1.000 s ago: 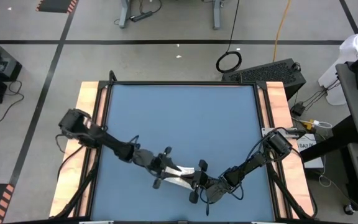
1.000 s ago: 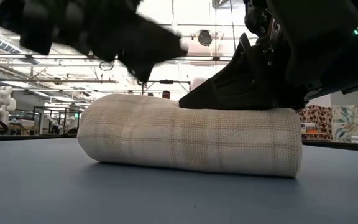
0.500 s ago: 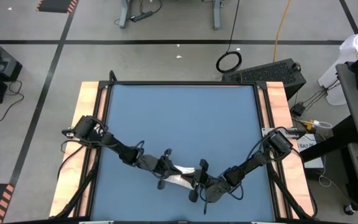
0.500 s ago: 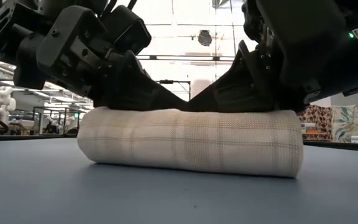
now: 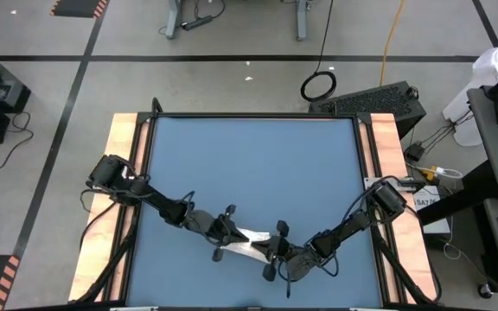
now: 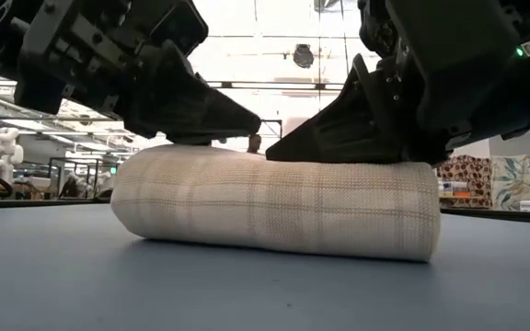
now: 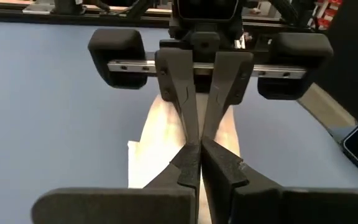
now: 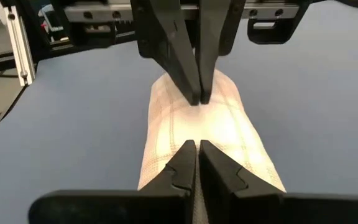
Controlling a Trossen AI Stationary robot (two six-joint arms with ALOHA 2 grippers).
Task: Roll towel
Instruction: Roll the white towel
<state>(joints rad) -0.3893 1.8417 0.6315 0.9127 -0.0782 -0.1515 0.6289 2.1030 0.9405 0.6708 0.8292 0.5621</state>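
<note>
Resting fully closed atop rolled towel [image 6: 274,210]: left tool [image 6: 247,120] & right tool [image 6: 279,147], apparently gripping nothing.

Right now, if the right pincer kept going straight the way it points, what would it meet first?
Most likely the left pincer. The right pincer is shut above the rolled towel, pointing along the roll at the shut left pincer facing it. Depth is unclear; angled slightly down, it would meet the towel first.
</note>
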